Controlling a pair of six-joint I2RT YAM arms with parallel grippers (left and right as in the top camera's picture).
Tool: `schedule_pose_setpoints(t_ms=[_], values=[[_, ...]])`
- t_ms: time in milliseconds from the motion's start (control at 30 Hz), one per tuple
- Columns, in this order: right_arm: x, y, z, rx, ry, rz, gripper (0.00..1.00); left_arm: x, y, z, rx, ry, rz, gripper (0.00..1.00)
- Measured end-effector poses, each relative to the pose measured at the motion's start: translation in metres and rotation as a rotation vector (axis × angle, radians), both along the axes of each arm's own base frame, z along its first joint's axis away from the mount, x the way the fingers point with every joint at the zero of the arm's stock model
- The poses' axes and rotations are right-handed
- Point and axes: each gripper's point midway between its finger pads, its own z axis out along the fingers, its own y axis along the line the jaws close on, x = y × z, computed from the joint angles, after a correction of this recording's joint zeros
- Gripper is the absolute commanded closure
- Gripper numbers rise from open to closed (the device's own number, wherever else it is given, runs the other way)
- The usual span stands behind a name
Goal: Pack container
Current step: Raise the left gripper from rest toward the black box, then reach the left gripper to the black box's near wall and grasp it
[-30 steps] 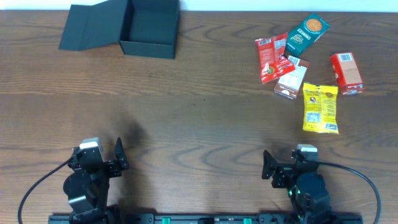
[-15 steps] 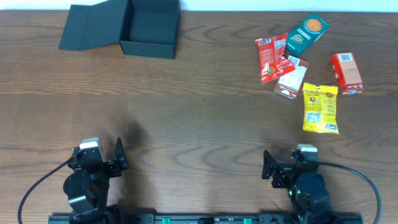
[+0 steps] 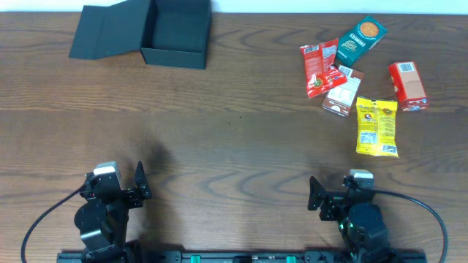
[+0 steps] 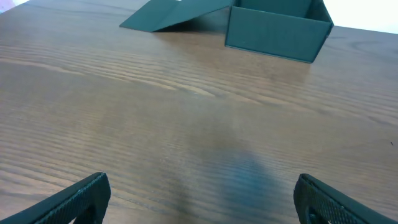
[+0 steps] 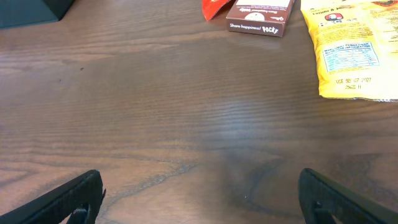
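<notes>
Overhead view: with left gripper [image 4: 202, 186] and right gripper [image 5: 199, 183] spread open, the flat yellow packet [image 3: 376, 128] could easily get shoved instead of gripped.

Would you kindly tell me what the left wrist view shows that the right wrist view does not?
Only the left wrist view: the box seen broadly, front wall and open flap, past the open left hand. Only the right wrist view: the Pocky carton, a yellow packet and a red packet's corner, past the open right hand. Both: the wooden table; the right view's dark top-left corner is probably the box.
</notes>
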Motion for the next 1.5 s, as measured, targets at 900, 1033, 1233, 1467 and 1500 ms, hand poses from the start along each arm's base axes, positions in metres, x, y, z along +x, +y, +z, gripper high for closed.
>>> schedule_pose_setpoints(t_ms=[900,1033,1233,1467,1500], values=[[0.000,0.000,0.000,0.001,-0.002,0.000,0.01,0.021,-0.032,0.116,-0.730,-0.468,-0.104,0.04],[0.000,0.000,0.000,0.001,-0.001,0.001,0.01,0.036,-0.028,0.102,-0.779,-0.403,-0.056,0.04],[0.000,0.001,0.000,0.002,-0.001,0.003,0.01,0.068,-0.039,0.068,-0.795,-0.162,0.000,0.04],[0.000,0.001,0.000,0.003,-0.002,0.003,0.01,0.146,-0.057,0.078,-0.728,0.027,-0.024,0.04],[0.000,0.001,0.000,0.003,-0.002,0.003,0.01,0.162,-0.059,0.076,-0.727,0.056,-0.024,0.04]])
